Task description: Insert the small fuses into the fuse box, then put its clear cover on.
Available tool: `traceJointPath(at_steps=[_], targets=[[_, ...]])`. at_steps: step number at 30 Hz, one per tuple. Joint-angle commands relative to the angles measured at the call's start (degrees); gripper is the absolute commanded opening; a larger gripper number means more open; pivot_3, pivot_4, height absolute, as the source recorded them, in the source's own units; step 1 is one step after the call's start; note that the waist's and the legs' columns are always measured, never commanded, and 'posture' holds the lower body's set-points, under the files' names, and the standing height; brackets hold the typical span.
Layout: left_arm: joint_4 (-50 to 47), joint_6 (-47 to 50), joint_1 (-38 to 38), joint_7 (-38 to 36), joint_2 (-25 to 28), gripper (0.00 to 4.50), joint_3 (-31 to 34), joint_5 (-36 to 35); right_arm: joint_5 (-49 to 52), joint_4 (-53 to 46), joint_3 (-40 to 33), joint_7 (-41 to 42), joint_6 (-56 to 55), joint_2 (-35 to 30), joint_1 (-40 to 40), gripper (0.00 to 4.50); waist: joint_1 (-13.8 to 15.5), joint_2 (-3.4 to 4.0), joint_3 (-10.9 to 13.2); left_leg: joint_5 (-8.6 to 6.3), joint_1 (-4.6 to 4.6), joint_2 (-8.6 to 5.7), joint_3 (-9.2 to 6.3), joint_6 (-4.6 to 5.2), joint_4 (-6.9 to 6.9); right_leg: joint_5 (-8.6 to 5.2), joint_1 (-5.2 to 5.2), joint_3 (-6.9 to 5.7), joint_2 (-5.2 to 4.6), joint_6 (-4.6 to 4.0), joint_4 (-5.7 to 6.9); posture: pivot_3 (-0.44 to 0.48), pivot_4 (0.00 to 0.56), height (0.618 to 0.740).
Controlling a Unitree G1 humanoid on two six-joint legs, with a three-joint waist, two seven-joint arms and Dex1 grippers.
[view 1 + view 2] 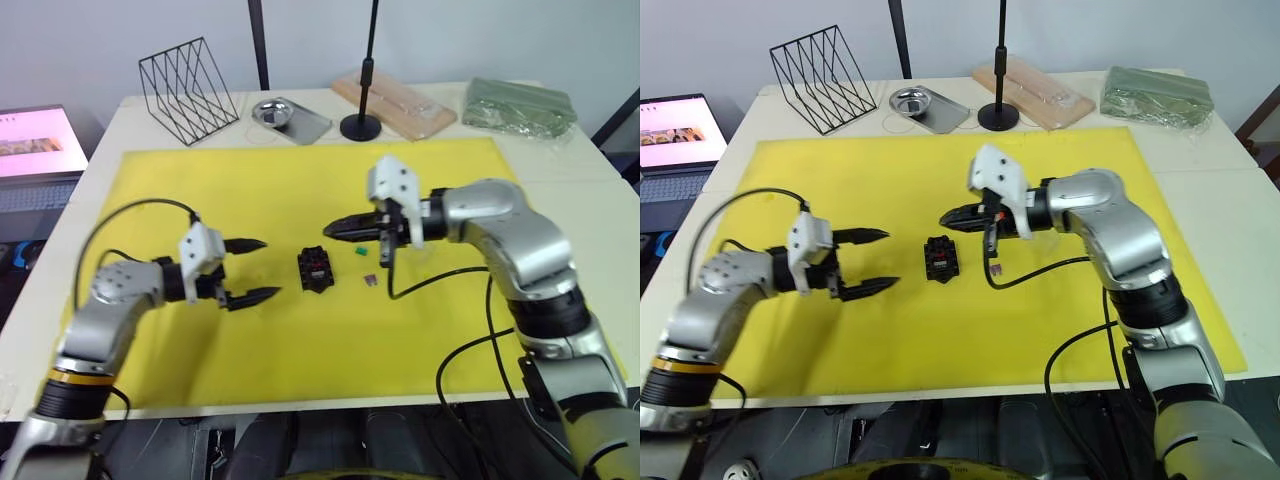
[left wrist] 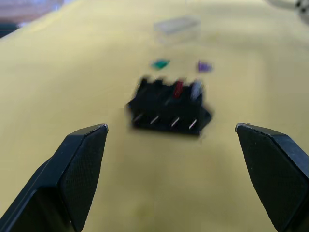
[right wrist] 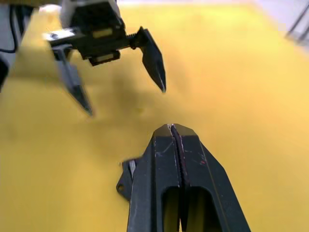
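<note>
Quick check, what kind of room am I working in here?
Probably a lab or office test bench: a white table with a yellow mat, a laptop beside it, and a wire file rack.

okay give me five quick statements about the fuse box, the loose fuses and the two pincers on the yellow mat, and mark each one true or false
1. The left pincer is open, facing the fuse box. True.
2. The right pincer grips the clear cover. False: its fingers are shut together with nothing between them, and the clear cover lies on the yellow mat.
3. A red fuse and a grey fuse sit in the fuse box. True.
4. The green fuse and purple fuse are already inserted. False: both lie loose on the mat beside the box.
5. The left pincer touches the fuse box. False: bare mat separates them.
</note>
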Motion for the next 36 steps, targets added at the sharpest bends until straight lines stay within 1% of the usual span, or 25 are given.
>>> traceJointPath(at_steps=[1,3,4,6,8,11,15,21,28,30,32,33,36], targets=[[1.33,0.62,-1.16,-1.04,4.27,4.50,6.56,-1.92,-0.23,-1.66,-7.32,-0.37,-4.06,-6.61,5.18,0.95,0.17,0.00,0.00,0.00,0.01,-0.02,0.03,0.00,0.02,0.01,0.04,0.00,-0.04,0.01,-0.02,0.000,0.150,0.740],[2.58,0.42,-0.85,-0.67,6.01,4.50,9.14,-1.94,0.17,-0.77,-10.67,-0.35,-6.23,-9.95,8.57,1.60,0.28,-0.02,0.02,-0.02,-0.01,-0.07,0.05,0.03,0.03,0.01,0.07,-0.01,-0.08,0.02,-0.08,0.000,0.150,0.740],[3.60,0.35,-0.38,-0.54,6.94,4.50,10.60,-1.92,-0.16,0.26,-12.37,-0.17,-8.18,-11.90,10.52,2.02,0.17,-0.01,0.02,-0.02,0.00,-0.07,0.09,0.04,0.03,0.01,0.08,0.00,-0.09,0.03,-0.09,0.000,0.150,0.740],[7.86,-2.39,1.76,-1.48,9.40,4.50,13.89,-0.48,-0.11,3.93,-17.96,0.33,-11.44,-15.75,15.08,2.64,0.00,0.00,0.02,-0.02,0.02,-0.03,0.11,0.04,-0.01,0.01,0.07,0.00,-0.07,0.03,-0.09,0.000,0.150,0.740],[11.05,-4.91,2.89,-2.18,10.80,4.50,15.20,0.72,0.31,6.58,-20.92,0.50,-13.49,-17.93,17.52,3.41,-0.29,0.05,0.03,-0.02,0.07,0.00,0.18,0.04,-0.08,0.00,0.04,0.01,-0.05,0.02,-0.08,0.000,0.150,0.740],[18.34,-9.19,2.71,-2.54,11.81,4.50,16.26,2.32,0.64,13.13,-25.30,0.85,-16.71,-20.30,21.23,4.45,-0.30,0.08,0.04,-0.02,0.11,0.08,0.50,0.04,-0.08,0.01,0.04,0.07,0.00,0.00,-0.07,0.000,0.150,0.740],[24.86,-13.96,1.84,-2.43,11.33,4.50,16.01,3.69,-0.12,19.41,-27.38,-0.08,-21.40,-20.74,23.79,4.49,-0.09,0.07,0.04,-0.02,0.11,0.09,0.60,0.05,-0.05,0.02,0.07,0.08,-0.03,0.00,-0.07,0.000,0.150,0.740],[26.10,-16.61,0.21,-0.16,9.48,4.50,14.38,5.15,0.56,25.32,-27.95,-1.73,-23.94,-20.66,23.91,4.49,-0.07,0.08,0.04,-0.02,0.11,0.10,0.60,0.05,-0.03,0.03,0.06,0.11,-0.04,0.00,-0.05,0.000,0.150,0.740],[21.17,-13.63,-0.37,0.88,7.02,4.50,14.75,2.68,2.35,29.32,-28.42,-2.79,-19.66,-22.06,20.47,4.49,-0.24,0.09,0.04,-0.02,0.12,0.11,0.65,0.05,-0.04,0.03,0.03,0.16,-0.03,0.00,-0.05,0.000,0.150,0.740],[19.86,-13.56,-0.38,1.11,6.30,4.50,14.53,2.46,2.67,29.85,-27.82,-2.55,-18.24,-22.43,19.31,4.49,-0.22,0.08,0.04,-0.02,0.12,0.11,0.66,0.05,-0.04,0.03,0.03,0.16,-0.03,0.00,-0.04,0.000,0.150,0.740],[16.73,-11.37,-2.08,2.65,4.55,4.50,13.64,1.30,3.27,31.77,-26.33,-0.95,-15.99,-22.84,16.38,4.49,-0.17,0.09,0.04,-0.02,0.11,0.11,0.69,0.05,-0.03,0.04,0.03,0.18,-0.03,0.00,-0.03,0.000,0.150,0.740],[14.95,-9.74,-2.56,3.39,4.02,4.50,13.77,0.33,3.94,31.24,-25.76,-0.31,-14.15,-22.83,15.60,4.49,-0.17,0.09,0.04,-0.02,0.11,0.10,0.71,0.05,0.01,0.04,0.04,0.19,-0.04,0.01,-0.03,0.000,0.150,0.740],[10.34,-5.98,-1.90,1.87,4.48,4.50,14.15,-2.34,7.36,26.82,-24.88,0.08,-6.94,-21.72,14.03,4.49,-0.17,0.08,0.04,-0.02,0.10,0.12,0.70,0.05,0.02,0.05,0.04,0.19,-0.02,0.01,-0.02,0.000,0.150,0.740]])
